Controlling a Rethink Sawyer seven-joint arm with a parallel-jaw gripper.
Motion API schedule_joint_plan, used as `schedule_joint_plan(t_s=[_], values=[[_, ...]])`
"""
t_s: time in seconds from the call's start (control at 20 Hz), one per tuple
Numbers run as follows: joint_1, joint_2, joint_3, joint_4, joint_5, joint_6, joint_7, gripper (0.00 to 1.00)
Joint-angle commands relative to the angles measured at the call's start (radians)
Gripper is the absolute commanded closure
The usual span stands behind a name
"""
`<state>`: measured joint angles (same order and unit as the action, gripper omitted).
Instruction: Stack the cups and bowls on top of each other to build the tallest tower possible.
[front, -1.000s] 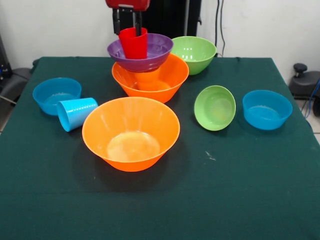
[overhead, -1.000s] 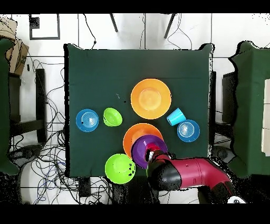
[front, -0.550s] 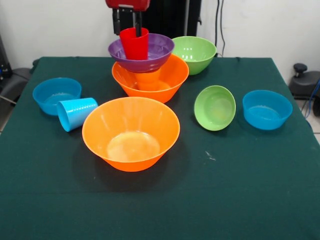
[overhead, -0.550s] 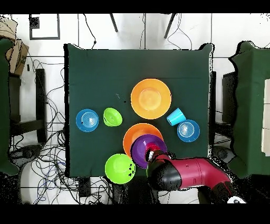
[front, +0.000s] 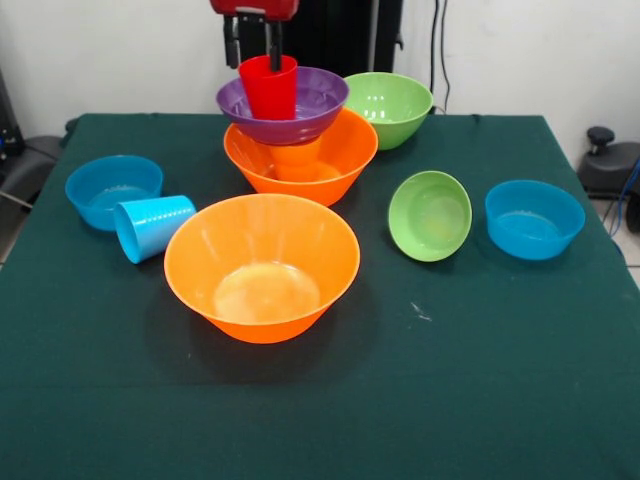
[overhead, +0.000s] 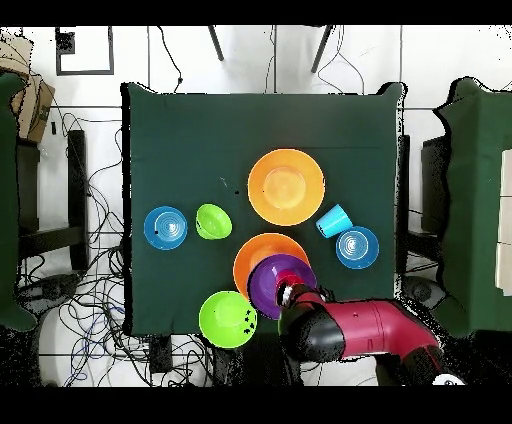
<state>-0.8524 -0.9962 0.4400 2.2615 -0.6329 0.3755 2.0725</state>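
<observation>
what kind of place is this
Probably a robotics lab: a red and black robot arm works over a green cloth-covered table, and loose cables sprawl across the tiled floor beside it.

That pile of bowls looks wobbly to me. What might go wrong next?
The purple bowl rests on just an orange cup inside the large orange bowl, so a nudge could tip it. The end effector is right at the red cup; pulling away might drag the cup over.

no readable text, labels, numbers or signs anywhere
</observation>
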Motion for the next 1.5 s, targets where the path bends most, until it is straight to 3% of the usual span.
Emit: schedule_joint_plan(t_s=[0.05, 0.8, 1.1, 1.5], values=[[-0.015, -0.072, 0.091, 0.075, 0.048, 0.002, -0.051, 0.00], [-0.136, -0.377, 0.310, 0.216, 0.419, 0.164, -0.251, 0.00], [-0.067, -0.306, 0.308, 0.148, 0.385, 0.190, -0.151, 0.00], [0.114, -0.223, 0.219, 0.042, 0.333, 0.223, 0.035, 0.00]])
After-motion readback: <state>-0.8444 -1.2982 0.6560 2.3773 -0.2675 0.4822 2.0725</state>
